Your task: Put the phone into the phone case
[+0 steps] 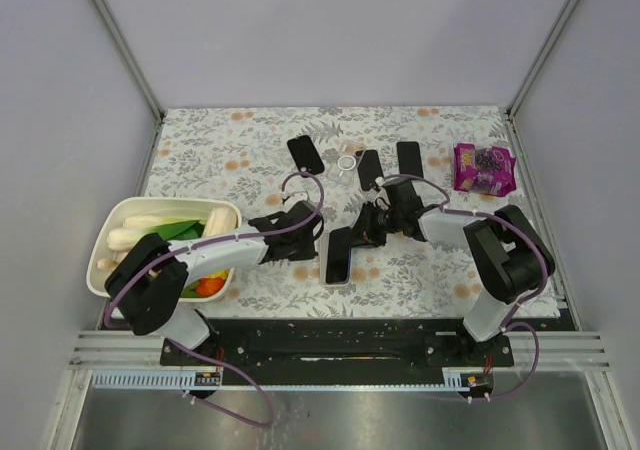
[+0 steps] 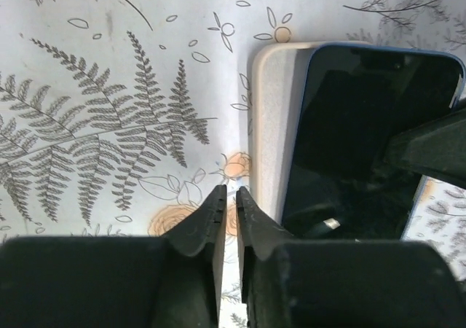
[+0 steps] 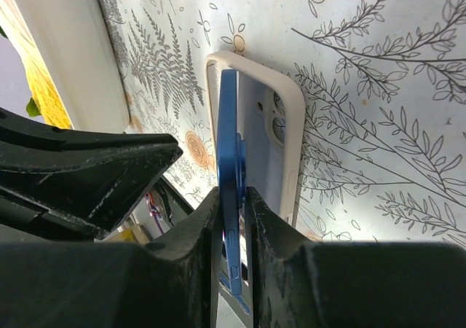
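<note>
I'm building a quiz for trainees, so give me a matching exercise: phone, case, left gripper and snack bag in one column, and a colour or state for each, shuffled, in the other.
Things:
1 phone
2 case
3 left gripper
4 snack bag

States:
a purple, far right
b shut, holding nothing
c blue-edged, pinched by the right gripper
d cream, lying on the table

Pairs: 1-c, 2-d, 3-b, 4-a
</note>
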Tool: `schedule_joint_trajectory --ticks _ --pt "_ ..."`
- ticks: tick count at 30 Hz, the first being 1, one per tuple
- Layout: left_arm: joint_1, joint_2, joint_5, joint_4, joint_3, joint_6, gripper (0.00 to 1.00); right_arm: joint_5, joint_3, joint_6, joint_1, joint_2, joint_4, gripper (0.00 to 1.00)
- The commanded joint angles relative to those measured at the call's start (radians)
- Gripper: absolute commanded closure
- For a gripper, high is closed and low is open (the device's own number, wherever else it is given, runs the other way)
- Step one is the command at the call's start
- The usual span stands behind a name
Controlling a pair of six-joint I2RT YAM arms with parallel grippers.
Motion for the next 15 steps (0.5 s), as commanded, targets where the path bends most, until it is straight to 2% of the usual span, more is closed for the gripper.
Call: schedule_joint_trajectory --ticks 1,9,15 --pt "-0.004 0.045 -0.045 -0.016 -0.001 0.026 0.91 -0.070 0.028 0.012 0.020 0.025 0.037 1.00" --pt "-0.009 0.108 0.011 0.062 -0.012 0.012 0.95 -0.096 0.050 0.018 0.028 0.054 0.017 1.00" --pt "-0.020 0.136 0.036 0.088 -0.001 0.014 0.96 -0.038 0.067 0.010 0.036 0.066 -0.026 1.00"
